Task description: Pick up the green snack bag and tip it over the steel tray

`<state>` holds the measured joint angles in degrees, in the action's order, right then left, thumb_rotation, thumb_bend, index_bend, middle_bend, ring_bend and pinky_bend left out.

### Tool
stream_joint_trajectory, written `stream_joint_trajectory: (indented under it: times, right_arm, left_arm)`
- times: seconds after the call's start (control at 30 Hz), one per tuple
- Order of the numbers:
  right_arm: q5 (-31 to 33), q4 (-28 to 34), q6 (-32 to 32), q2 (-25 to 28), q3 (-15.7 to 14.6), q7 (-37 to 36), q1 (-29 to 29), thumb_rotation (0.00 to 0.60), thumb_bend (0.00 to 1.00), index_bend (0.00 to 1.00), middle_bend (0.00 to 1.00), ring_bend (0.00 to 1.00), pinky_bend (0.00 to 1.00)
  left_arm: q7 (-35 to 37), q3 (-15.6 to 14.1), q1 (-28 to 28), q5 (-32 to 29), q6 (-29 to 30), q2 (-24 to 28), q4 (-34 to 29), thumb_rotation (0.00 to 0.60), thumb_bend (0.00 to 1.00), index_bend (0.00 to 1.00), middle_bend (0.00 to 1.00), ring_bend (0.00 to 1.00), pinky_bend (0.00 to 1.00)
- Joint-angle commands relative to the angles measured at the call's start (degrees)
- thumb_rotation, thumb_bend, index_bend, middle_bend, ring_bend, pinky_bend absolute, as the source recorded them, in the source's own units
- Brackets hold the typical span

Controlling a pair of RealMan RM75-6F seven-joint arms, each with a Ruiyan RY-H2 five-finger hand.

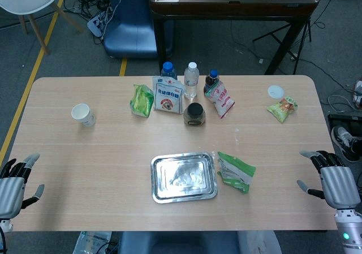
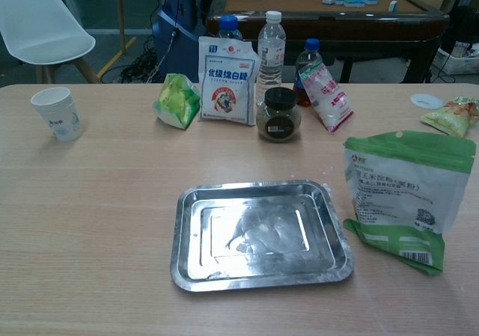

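A green and white snack bag (image 1: 235, 171) (image 2: 406, 196) stands just right of the steel tray (image 1: 184, 177) (image 2: 261, 233) at the table's front middle. The tray lies flat with a pale smear or residue on its floor. My left hand (image 1: 12, 181) hovers at the table's front left corner, fingers spread, holding nothing. Off the front right edge, my right hand (image 1: 332, 181) is likewise spread and empty, well right of the bag. Neither hand shows in the chest view.
Along the far side stand a paper cup (image 1: 83, 115), a small green packet (image 1: 142, 100), a white pouch (image 1: 167, 95), three bottles, a dark jar (image 1: 194, 114) and a pink-labelled packet (image 1: 219, 100). A lid (image 1: 275, 91) and another snack bag (image 1: 282, 109) lie far right.
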<state>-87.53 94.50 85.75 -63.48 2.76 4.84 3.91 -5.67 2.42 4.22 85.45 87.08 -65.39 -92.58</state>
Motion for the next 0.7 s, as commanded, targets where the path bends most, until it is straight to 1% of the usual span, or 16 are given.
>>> stream_joint_trajectory:
  times: [0.03, 0.27, 0.43, 0.5, 0.6, 0.7]
  right_arm:
    - [-0.2, 0.1, -0.1, 0.1, -0.2, -0.2, 0.0, 0.600, 0.09, 0.27, 0.32, 0.22, 0.23]
    - [0.0, 0.5, -0.4, -0.1, -0.6, -1.0, -0.3, 0.600, 0.09, 0.27, 0.32, 0.22, 0.23]
    - [1.9, 1.0, -3.8, -0.8, -1.3, -1.6, 0.2, 0.600, 0.08, 0.27, 0.32, 0.22, 0.23]
    - [2.9, 1.0, -5.5, -2.1, -1.5, -0.9, 0.7, 0.600, 0.06, 0.27, 0.32, 0.21, 0.23]
    - [4.7, 1.0, -8.0, -4.7, -1.8, 0.2, 1.3, 0.600, 0.01, 0.26, 0.31, 0.18, 0.23]
    - [6.7, 0.7, -11.0, -6.9, -1.8, -0.5, 2.1, 0.600, 0.00, 0.22, 0.28, 0.15, 0.23]
  left_arm:
    - [0.1, -0.1, 0.0, 0.1, -0.1, -0.1, 0.1, 0.600, 0.31, 0.10, 0.15, 0.20, 0.07]
    - [0.4, -0.2, -0.2, 0.9, 0.6, 0.0, 0.2, 0.600, 0.31, 0.10, 0.15, 0.20, 0.07]
    - [0.9, -0.4, -0.5, 0.9, 0.6, 0.0, 0.2, 0.600, 0.31, 0.10, 0.15, 0.20, 0.07]
    - [1.0, -0.6, -0.5, 1.2, 0.6, 0.0, 0.2, 0.600, 0.31, 0.10, 0.15, 0.20, 0.07]
    - [1.2, -0.7, -0.6, 1.6, 0.8, 0.0, 0.2, 0.600, 0.31, 0.10, 0.15, 0.20, 0.07]
    - [1.7, -0.7, -0.7, 1.9, 1.1, 0.1, 0.2, 0.600, 0.31, 0.10, 0.15, 0.20, 0.07]
